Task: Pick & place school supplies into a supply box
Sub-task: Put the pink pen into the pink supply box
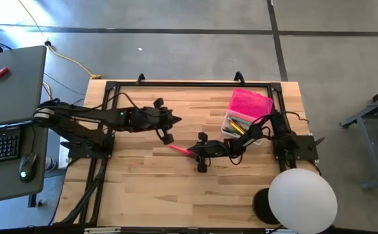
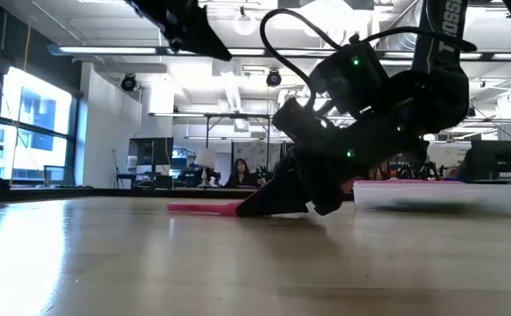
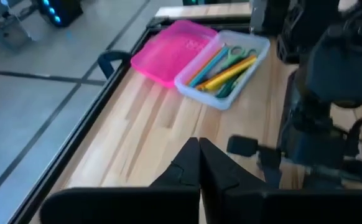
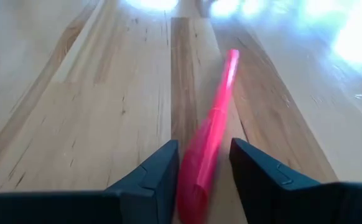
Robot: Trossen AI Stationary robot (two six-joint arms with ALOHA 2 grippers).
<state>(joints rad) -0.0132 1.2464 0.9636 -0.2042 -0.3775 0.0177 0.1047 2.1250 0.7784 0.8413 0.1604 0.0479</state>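
Note:
A pink-red pen [image 4: 213, 127] lies flat on the wooden table near its middle [image 1: 179, 149]. My right gripper [image 4: 203, 168] is low over the table [image 2: 273, 204], open, with one finger on each side of the pen's near end. The clear supply box [image 3: 224, 68] stands at the far right of the table [image 1: 241, 122] with several pens, pencils and green-handled scissors inside. Its pink lid [image 3: 175, 50] lies open beside it. My left gripper [image 3: 198, 165] is shut on nothing, raised above the table left of the pen [image 1: 169, 133]. My right gripper's fingers [image 4: 162, 171] flank the pen's near end [image 4: 196, 177], coming in at a low slant from the table's right and lying along the pen. The pen rests flat on the table. I cannot tell whether a finger touches it.
A black frame rail [image 1: 189, 83] runs round the table's edges. A white round lamp [image 1: 302, 198] stands at the near right corner. A grey desk with a keyboard [image 1: 0, 143] is beyond the left edge. Bare wood lies between the pen and the near edge.

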